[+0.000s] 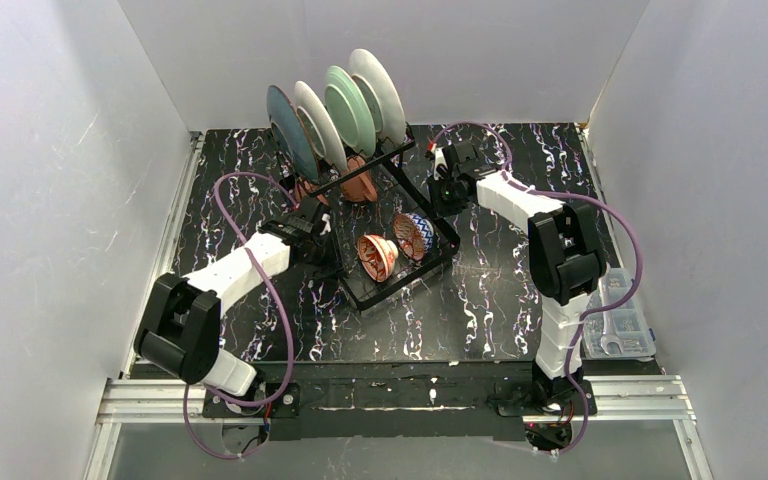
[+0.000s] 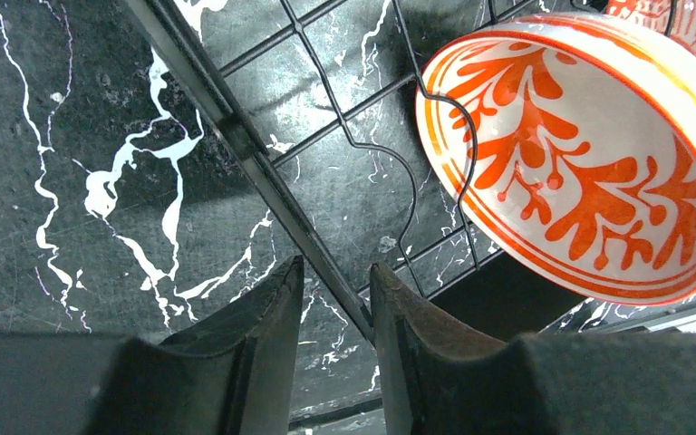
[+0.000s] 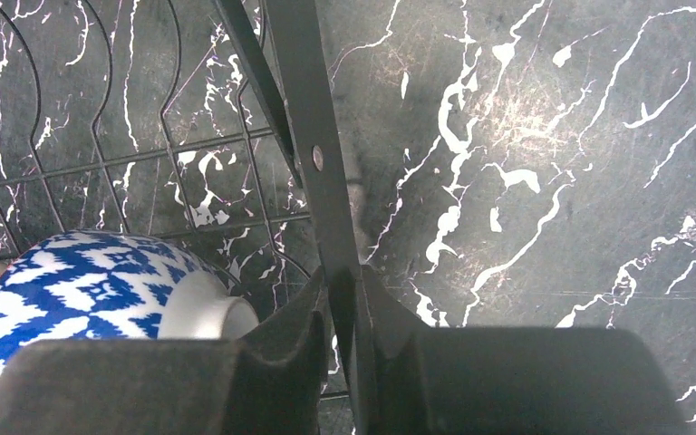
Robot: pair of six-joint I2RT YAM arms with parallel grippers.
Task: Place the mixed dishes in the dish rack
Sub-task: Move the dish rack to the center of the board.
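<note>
Both sets of jaws are down at the rim of the dish rack [image 2: 230, 136], one on each side. The right jaws are pinched onto the flat bar along its right side, with no gap showing. The left jaws stand slightly apart around the left rim bar, which runs between them with a sliver of space on either side.

The rack sits skewed in the middle of the bench [image 1: 500, 290], its plate slots toward the far edge. Loading looks finished to me. The dark teal plate [image 1: 288, 130], a whitish plate [image 1: 318, 122], the pale green plate [image 1: 348, 108] and a second whitish plate [image 1: 380, 90] stand upright in the slots. A terracotta dish [image 1: 360, 182] is tucked under them, with what looks like a second dish [image 1: 305, 190] half hidden. The red-patterned bowl [image 1: 375, 257] and a blue-patterned bowl [image 1: 412, 235] lean on edge on the flat grid near the rack's near corner. I see no dish lying outside it.

With both arms on the rim, I'd guess the rack itself is about to be shifted. The tipped bowls and tall plates could rattle or roll if it jerks. A clear parts box [image 1: 620, 320] sits by the bench's right edge, well apart from the rack.
</note>
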